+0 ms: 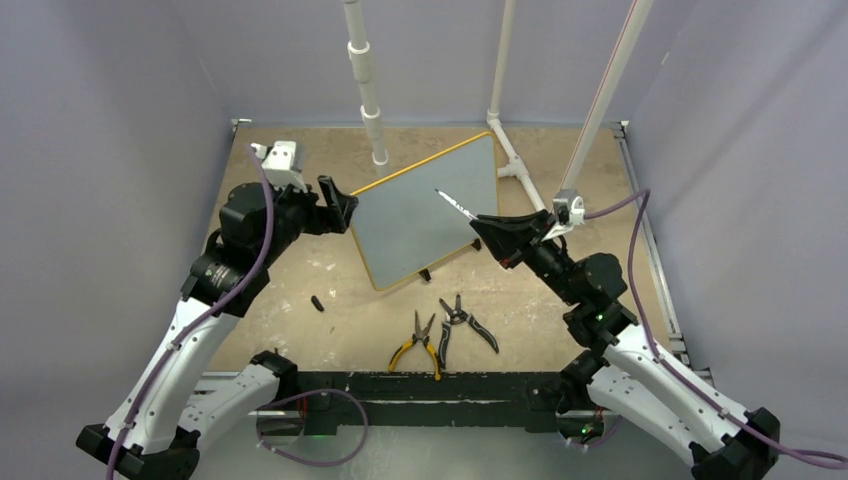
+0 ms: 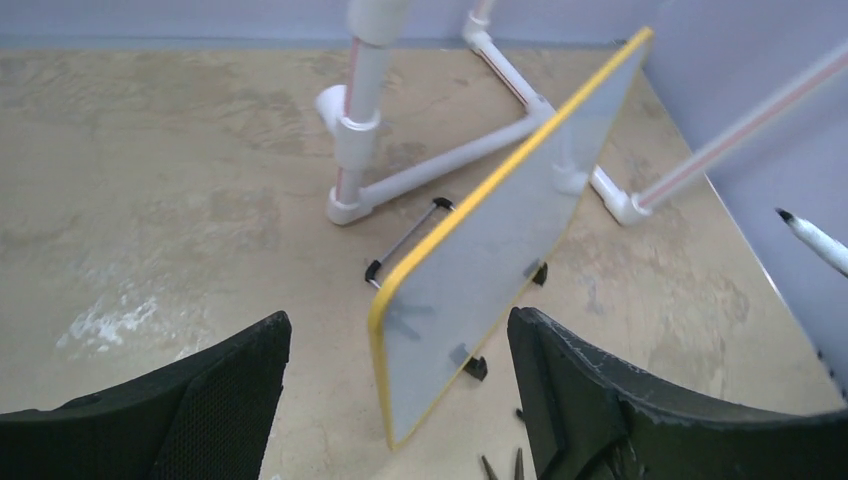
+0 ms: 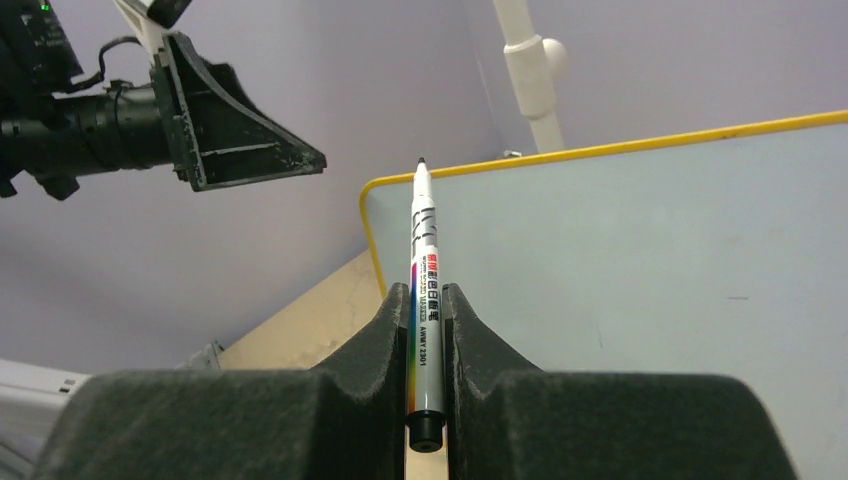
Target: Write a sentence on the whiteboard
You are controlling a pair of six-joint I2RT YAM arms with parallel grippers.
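**Marker poised at a blank board, left pincer standing open**

Top external view: the whiteboard (image 1: 425, 215) stands propped on its feet at the middle of the table (image 1: 300, 335), leaning back. Its yellow-rimmed long edge runs from beside the left pincer (image 1: 340, 205) away toward the far right. The right pincer (image 1: 492, 228) is at the board's right side and is closed on a marker (image 1: 455, 204), whose tip points left over the board face. No writing shows on the board, so the sentence is not yet begun. Two pairs of pliers (image 1: 440, 335) and a small dark piece (image 1: 317, 302) lie on the table nearer the arm bases.

Left wrist view: the left pincer (image 2: 395, 325) is open, its two fingers (image 2: 230, 390) well apart and holding nothing. The near corner of the whiteboard (image 2: 490, 270) stands just beyond the gap, apart from both fingers. The marker's tip (image 2: 810, 238) enters at the right edge.

Right wrist view: the right pincer (image 3: 428, 310) clamps the marker (image 3: 425, 250) upright between its pads, cap off and tip forward. The whiteboard (image 3: 650, 260) fills the right of the view, its face bare, and the tip sits near its upper left corner. I cannot tell whether it touches. The right arm is the nearer one for writing. The coming move, as I judge it, is to bring the tip forward onto the face near that corner and stroke along the long edge.
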